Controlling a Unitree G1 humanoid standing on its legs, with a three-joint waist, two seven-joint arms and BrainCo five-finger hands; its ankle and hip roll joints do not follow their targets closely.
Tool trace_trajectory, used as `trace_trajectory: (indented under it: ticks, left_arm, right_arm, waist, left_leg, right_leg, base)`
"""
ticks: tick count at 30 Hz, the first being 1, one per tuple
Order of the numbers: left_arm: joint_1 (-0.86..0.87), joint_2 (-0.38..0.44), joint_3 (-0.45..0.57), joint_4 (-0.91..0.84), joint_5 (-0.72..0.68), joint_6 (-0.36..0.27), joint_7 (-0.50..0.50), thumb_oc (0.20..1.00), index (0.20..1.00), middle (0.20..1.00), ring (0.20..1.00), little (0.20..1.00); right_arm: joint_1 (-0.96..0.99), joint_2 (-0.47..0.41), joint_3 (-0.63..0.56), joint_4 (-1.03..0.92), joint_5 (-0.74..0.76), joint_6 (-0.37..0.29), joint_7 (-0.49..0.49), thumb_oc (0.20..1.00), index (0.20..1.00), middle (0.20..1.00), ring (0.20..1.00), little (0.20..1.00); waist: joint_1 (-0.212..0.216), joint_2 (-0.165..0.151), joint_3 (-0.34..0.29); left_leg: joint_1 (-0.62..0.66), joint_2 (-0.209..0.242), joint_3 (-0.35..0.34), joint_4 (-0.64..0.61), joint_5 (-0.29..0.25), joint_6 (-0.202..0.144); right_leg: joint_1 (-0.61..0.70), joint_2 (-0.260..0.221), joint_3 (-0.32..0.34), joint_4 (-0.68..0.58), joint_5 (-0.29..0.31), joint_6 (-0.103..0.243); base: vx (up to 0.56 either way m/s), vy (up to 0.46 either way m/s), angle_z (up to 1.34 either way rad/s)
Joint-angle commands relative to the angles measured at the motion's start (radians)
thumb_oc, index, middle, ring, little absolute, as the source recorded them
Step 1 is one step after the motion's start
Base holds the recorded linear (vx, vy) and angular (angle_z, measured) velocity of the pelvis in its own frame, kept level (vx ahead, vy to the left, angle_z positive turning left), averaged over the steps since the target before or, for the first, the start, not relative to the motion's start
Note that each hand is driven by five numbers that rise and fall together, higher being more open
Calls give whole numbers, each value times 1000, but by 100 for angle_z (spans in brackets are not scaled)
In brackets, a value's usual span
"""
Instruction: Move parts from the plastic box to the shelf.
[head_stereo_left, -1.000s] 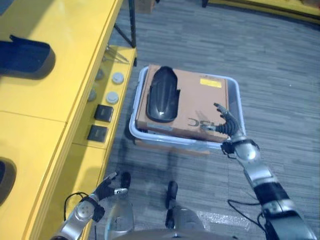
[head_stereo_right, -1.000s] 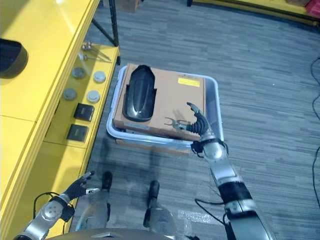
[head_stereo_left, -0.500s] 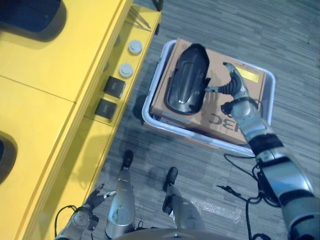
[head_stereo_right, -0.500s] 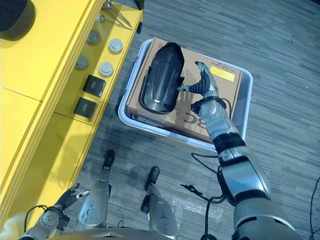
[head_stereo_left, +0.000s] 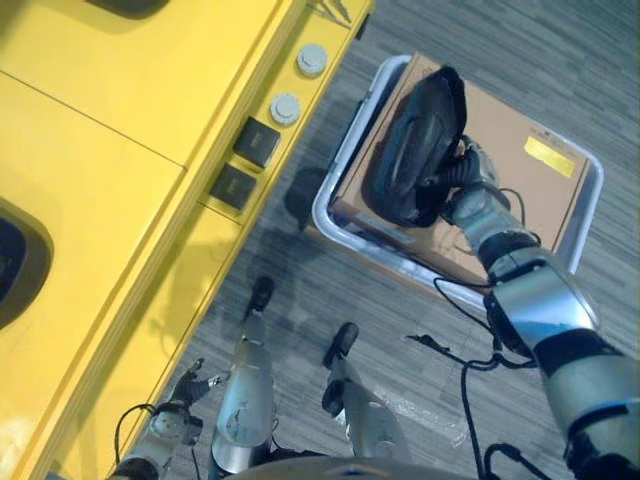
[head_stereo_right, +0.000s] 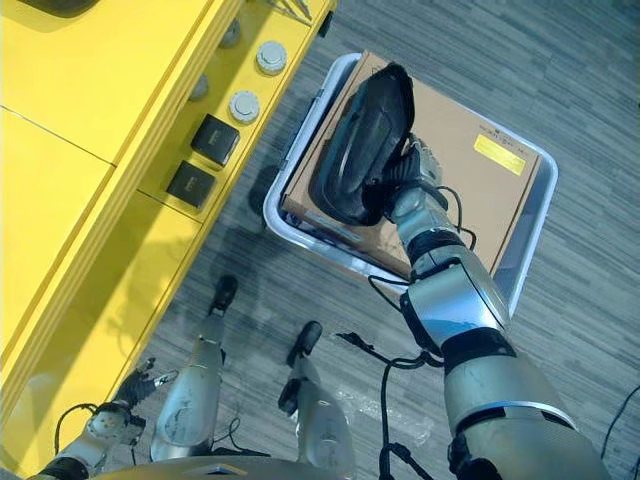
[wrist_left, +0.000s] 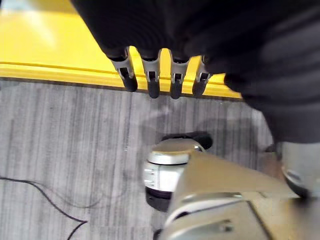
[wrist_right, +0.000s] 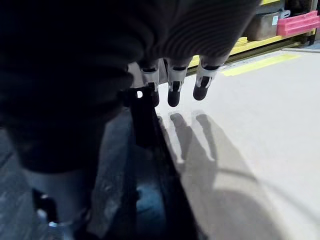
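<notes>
Now the right hand (head_stereo_left: 468, 180) rests at the edge of the black moulded part (head_stereo_right: 362, 150) (fingers relaxed, no grip) on the cardboard box (head_stereo_left: 520, 175) inside the plastic box (head_stereo_right: 535, 235). Left hand (wrist_left: 160, 75) hangs beside the yellow shelf (head_stereo_left: 120, 130), fingers straight.

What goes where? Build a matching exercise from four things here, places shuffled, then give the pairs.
Things:
1. black part
2. round caps
3. yellow sticker
4. left hand

Places:
A. on the yellow shelf's lower ledge
B. low beside the shelf, above the floor
C. lying on the cardboard box, by the right hand
D. stuck flat on the cardboard box, apart from the part

Pairs: 1-C, 2-A, 3-D, 4-B
</notes>
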Motion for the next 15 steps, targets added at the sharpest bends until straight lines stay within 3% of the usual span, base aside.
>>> trace_trajectory:
  ticks: [1, 7, 15]
  left_arm:
    - [-19, 10, -30, 2, -40, -2, 6, 1000, 1000, 1000, 1000, 1000]
    - [-19, 24, -13, -11, -6, 1, -13, 1000, 1000, 1000, 1000, 1000]
    - [22, 44, 34, -80, 3, -4, -23, 1000, 1000, 1000, 1000, 1000]
  right_arm:
    - [40, 30, 54, 69, -25, 22, 58, 200, 200, 200, 200, 200]
    - [93, 27, 29, 116, -43, 32, 104, 200, 200, 200, 200, 200]
    - [245, -89, -83, 94, 25, 14, 100, 200, 200, 200, 200, 200]
  waist:
    - [20, -8, -8]
    - [32, 14, -27]
    - [24, 41, -73]
  left_leg:
    - [55, -6, 17, -8, -125, 16]
    - [61, -13, 10, -8, -126, 14]
    - [111, -12, 24, -8, -138, 17]
  right_leg:
    - [5, -42, -5, -4, -95, 55]
    - [16, -48, -17, -4, -100, 55]
    - [61, -55, -18, -4, -113, 55]
  base:
    - [8, -10, 3]
    - [0, 1, 3]
    - [9, -7, 6]
